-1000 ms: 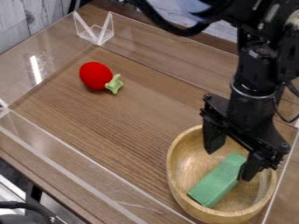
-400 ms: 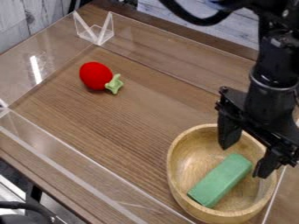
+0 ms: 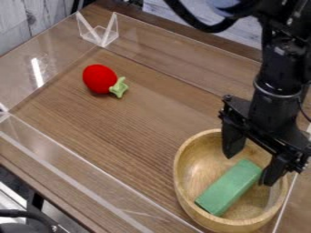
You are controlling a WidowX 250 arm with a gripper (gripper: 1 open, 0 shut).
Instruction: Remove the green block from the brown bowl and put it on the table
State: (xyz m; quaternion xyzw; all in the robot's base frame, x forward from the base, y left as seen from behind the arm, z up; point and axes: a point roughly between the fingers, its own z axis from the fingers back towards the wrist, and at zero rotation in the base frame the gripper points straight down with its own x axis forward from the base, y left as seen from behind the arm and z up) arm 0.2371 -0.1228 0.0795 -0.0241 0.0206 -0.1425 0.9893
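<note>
Lab-like setup, robot over walled table (image 3: 134, 136)

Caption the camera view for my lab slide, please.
An open black gripper hovers over the brown bowl, where the green block lies.

The table (image 3: 134, 136) is warm brown, streaked lengthwise with darker wood grain. At its right near side, the bowl (image 3: 188, 182) is light tan, its rim a paler honey shade. The block (image 3: 228, 188) inside is plain, matte green with no pattern. The arm (image 3: 255, 86) on the right is black, with small grey, silvery spots. Toward the far left, the round toy (image 3: 98, 78) is bright red, its leaf (image 3: 118, 87) light green. The clear frame (image 3: 98, 29) at the far left shows whitish edges. The cable (image 3: 31, 216) at the near left is black.
</note>
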